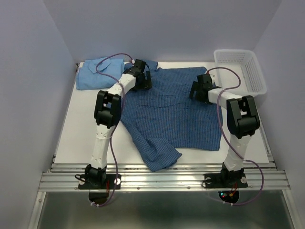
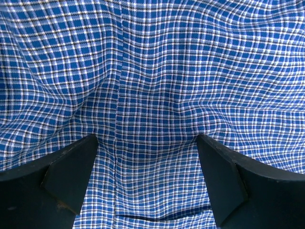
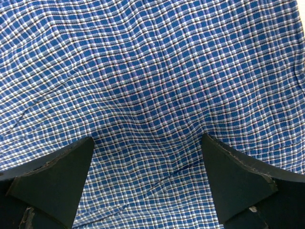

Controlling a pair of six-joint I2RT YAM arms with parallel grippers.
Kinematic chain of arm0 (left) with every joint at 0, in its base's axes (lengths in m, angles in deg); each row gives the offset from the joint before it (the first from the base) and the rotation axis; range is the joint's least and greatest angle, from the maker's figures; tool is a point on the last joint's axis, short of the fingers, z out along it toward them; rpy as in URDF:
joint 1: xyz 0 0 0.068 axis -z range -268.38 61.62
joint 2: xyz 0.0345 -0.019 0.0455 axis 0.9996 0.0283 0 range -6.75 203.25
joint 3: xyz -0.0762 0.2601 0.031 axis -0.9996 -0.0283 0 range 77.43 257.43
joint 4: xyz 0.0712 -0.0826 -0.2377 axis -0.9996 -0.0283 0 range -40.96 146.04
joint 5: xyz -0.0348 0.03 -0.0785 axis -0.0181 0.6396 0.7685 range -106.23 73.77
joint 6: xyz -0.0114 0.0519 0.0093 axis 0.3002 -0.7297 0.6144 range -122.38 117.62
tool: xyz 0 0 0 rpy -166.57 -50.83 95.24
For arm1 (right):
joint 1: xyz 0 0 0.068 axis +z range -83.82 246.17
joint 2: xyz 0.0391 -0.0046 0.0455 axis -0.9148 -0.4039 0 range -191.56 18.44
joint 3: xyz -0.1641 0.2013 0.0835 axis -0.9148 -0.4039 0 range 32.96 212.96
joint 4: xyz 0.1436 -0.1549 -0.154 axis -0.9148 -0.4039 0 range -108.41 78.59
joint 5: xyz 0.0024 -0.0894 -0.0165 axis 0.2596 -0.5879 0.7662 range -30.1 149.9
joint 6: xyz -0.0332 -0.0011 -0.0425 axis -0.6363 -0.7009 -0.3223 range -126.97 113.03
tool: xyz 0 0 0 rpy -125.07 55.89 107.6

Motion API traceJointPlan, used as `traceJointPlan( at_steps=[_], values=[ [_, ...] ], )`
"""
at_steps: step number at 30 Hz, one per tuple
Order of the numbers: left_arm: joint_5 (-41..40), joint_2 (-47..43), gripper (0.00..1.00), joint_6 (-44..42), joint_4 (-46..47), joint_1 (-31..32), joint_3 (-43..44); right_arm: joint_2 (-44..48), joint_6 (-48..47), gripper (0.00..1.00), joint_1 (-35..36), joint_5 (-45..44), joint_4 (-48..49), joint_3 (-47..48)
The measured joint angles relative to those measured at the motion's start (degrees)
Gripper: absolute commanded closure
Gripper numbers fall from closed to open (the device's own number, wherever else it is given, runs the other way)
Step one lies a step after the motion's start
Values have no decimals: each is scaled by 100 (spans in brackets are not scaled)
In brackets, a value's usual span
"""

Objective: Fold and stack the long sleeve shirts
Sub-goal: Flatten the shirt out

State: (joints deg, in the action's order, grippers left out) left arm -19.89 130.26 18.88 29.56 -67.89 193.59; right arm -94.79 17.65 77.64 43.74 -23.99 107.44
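While both arms reach across the table (image 1: 71,138), the overhead view shows the check shirt (image 1: 176,114) spread mid-table, its far edge running left to right and one sleeve trailing toward the near edge. Over its far left part hangs the left gripper (image 1: 143,82), over its far right the right gripper (image 1: 197,91), each arm nearest its own side. The light shirt (image 1: 93,74) lies folded in the far left corner.

From the left wrist, the fingers (image 2: 71,176) stand spread and empty, check cloth directly beneath and a seam (image 2: 117,95) running away between them.

From the right wrist, the jaws are likewise wide over rippled cloth; contact I cannot tell. Any pinch looks slanted, not straight down.
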Motion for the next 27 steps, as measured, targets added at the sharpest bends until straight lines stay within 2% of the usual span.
traceJointPlan(
  at_steps=[3, 8, 15, 19, 23, 25, 26, 27],
  values=[
    [57, 446, 1, -116, -184, -39, 758, -295, -68, 0, -15, -125, -72, 400],
    [221, 750, 1, -236, -358, -155, 1338, -640, -199, 0, -122, -85, -146, 927],
    [382, 699, 1, -400, -435, -199, 1399, -540, -691, 0, -188, 723, -389, 1215],
    [212, -282, 1, -400, -339, -146, 328, 131, -855, 0, -162, 1248, -472, 1032],
    [-103, -1952, 1, -245, 11, 42, -1237, 1401, -817, 0, -120, 1609, -271, 422],
    [-284, -2977, 1, -52, 188, 254, -2057, 1847, -769, 0, -103, 1661, -170, 186],
    [-374, -3709, 1, 111, 323, 439, -2736, 2149, -673, 0, -90, 1663, -44, -39],
    [-417, -4009, 1, 203, 328, 535, -2992, 2275, -645, 0, -87, 1663, 17, -160]
  ],
)
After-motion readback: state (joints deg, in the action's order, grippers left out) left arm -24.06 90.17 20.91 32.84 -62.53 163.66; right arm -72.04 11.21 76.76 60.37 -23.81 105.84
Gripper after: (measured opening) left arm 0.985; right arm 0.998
